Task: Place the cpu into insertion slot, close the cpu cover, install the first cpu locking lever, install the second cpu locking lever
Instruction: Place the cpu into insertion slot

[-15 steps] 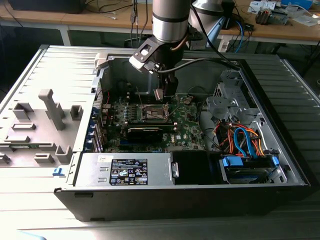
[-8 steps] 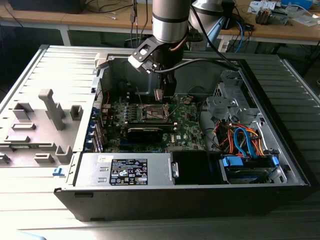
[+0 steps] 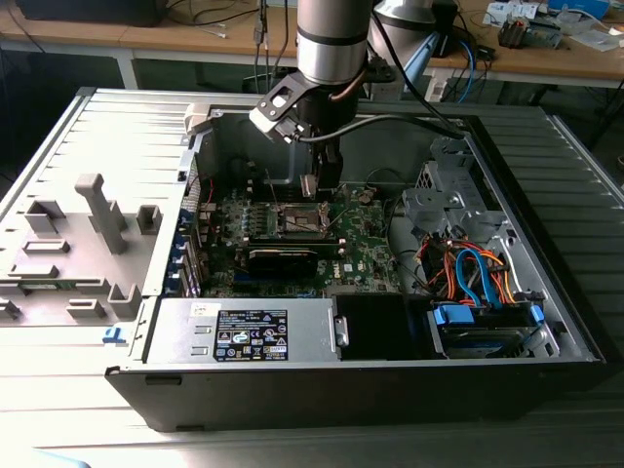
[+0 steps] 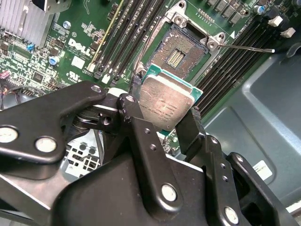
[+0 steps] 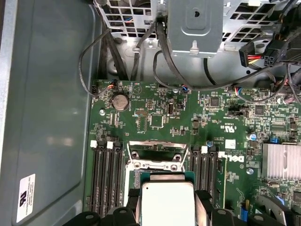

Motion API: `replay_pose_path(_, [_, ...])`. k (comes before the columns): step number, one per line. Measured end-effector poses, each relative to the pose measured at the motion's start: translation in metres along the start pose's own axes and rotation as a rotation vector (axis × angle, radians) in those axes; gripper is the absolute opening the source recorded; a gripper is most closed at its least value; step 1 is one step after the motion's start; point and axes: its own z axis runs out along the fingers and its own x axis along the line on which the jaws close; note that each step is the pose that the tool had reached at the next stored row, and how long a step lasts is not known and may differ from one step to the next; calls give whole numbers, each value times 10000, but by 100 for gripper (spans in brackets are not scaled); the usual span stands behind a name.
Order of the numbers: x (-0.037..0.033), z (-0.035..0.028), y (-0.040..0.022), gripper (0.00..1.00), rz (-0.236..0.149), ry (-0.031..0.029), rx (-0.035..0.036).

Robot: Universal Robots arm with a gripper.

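Over the green board (image 3: 366,244) inside the open case (image 3: 546,292), exterior view: my gripper (image 3: 314,187) hangs just above the insertion slot (image 3: 300,220). Second wrist view: jaws clamped on two opposite edges of the cpu (image 4: 165,106), which is held clear of the slot, whose contacts lie bare. First wrist view: cpu sits between my fingers (image 5: 133,203), near the slot. Judgement: light, thin, stiff, slick-topped; underside likely fragile, so edge grip only

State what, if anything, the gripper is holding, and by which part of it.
The gripper holds the cpu, pinched by two opposite edges; it is not yet in the insertion slot.
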Motion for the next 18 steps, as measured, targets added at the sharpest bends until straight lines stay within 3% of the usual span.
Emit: replay_pose_path(18, [4,4,-71,55,6,-1,1])
